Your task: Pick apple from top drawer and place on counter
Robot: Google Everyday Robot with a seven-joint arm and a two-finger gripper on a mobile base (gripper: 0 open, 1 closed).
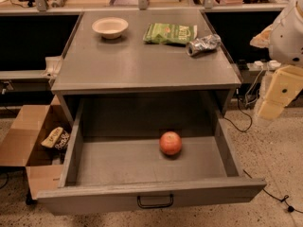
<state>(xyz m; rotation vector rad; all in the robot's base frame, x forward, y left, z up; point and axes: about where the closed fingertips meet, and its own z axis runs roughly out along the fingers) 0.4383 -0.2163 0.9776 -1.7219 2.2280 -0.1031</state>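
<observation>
The apple (170, 143), red-orange with a paler patch, lies on the floor of the top drawer (151, 196), right of its middle. The drawer is pulled fully out, its black wire handle at the front. The counter (142, 60) is the grey tabletop above and behind it. My gripper (269, 109) hangs at the right edge of the view, outside the cabinet, higher than the drawer's right wall and well right of and above the apple. It holds nothing that I can see.
On the counter stand a white bowl (110, 27) at the back left, a green chip bag (169, 33) and a crumpled silver can (202, 45) at the back right. An open cardboard box (33, 145) with snack packets sits on the floor to the left. Cables run along the floor on the right.
</observation>
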